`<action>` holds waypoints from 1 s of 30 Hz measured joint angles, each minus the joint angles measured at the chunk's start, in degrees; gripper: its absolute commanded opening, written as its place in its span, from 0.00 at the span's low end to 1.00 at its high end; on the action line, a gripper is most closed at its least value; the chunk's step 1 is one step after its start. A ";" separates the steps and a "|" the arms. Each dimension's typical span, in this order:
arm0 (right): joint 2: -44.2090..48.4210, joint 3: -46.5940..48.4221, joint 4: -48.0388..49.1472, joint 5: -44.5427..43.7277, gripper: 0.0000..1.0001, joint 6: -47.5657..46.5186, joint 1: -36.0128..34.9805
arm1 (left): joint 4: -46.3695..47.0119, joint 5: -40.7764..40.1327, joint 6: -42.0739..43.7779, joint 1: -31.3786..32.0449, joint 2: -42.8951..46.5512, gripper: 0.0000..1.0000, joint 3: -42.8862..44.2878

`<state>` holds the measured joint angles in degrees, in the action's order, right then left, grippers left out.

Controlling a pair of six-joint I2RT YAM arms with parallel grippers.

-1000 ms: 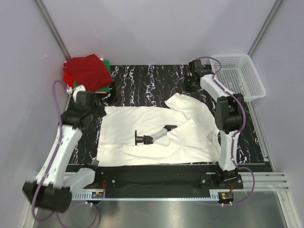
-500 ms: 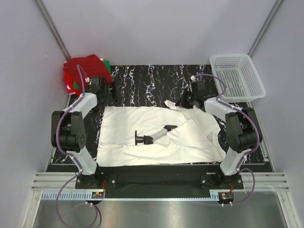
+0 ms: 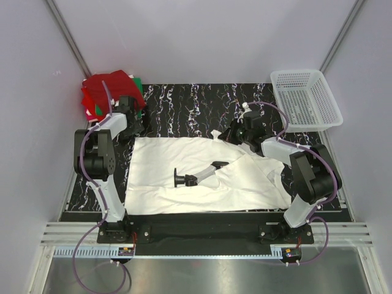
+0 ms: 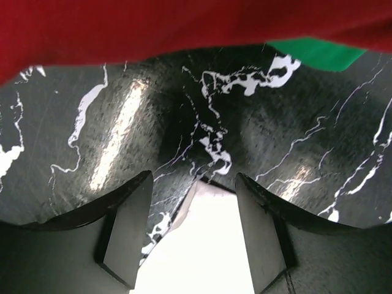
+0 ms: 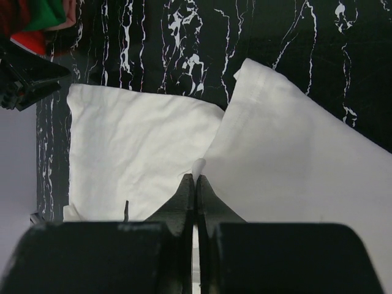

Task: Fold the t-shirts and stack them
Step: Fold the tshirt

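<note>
- Left fingers [image 4: 130, 229] stand apart; we see the white t-shirt [image 4: 202, 257] corner between them, bench [image 4: 202, 104] ahead, then the red t-shirt [image 4: 153, 24] hem.
- Right fingers [image 5: 187, 202] are together, pinching the white t-shirt's edge.

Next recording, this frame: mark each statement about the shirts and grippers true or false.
1. The white t-shirt lies spread on the table. True.
2. The red shirts sit at the far right corner. False: they are at the far left corner.
3. The right gripper is open. False: it is shut, pinching white fabric.
4. The left gripper has its jaws apart, with a shirt corner between them. True.
</note>
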<state>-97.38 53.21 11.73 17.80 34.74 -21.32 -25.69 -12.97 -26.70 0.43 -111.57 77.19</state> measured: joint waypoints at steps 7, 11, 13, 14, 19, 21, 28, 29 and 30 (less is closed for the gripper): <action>-0.04 0.00 0.72 0.52 0.00 0.57 0.00 | -3.10 -0.31 -0.55 0.04 -2.23 0.58 1.25; -0.31 0.02 0.76 0.98 0.00 0.98 0.00 | -3.80 -0.39 -0.87 0.04 -2.54 0.61 1.22; -0.74 0.07 0.83 1.38 0.00 1.16 0.13 | -3.72 -0.37 -1.18 0.04 -2.47 0.62 1.01; -1.09 0.13 0.83 1.49 0.00 1.25 0.15 | -3.45 -0.37 -1.27 0.04 -2.34 0.61 0.74; -2.12 0.15 0.85 2.82 0.00 1.90 0.96 | -3.04 -0.42 -1.88 0.11 -1.99 0.49 0.17; -2.12 0.15 1.09 3.06 0.00 2.25 1.53 | -2.93 -0.37 -2.21 0.17 -1.86 0.41 0.02; -2.21 0.15 2.56 4.48 0.00 3.28 2.56 | -2.93 0.31 -3.19 0.68 -1.86 0.18 0.07; -2.32 0.15 2.71 4.66 0.00 3.39 2.64 | -2.93 0.33 -3.23 0.81 -1.86 0.09 0.07; -2.45 0.15 2.93 4.87 0.00 3.56 2.75 | -2.89 0.33 -3.34 0.85 -1.86 0.05 0.07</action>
<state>-99.83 53.36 14.66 22.68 38.30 -18.57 -28.58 -12.64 -30.04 1.28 -113.43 77.25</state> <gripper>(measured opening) 0.014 0.174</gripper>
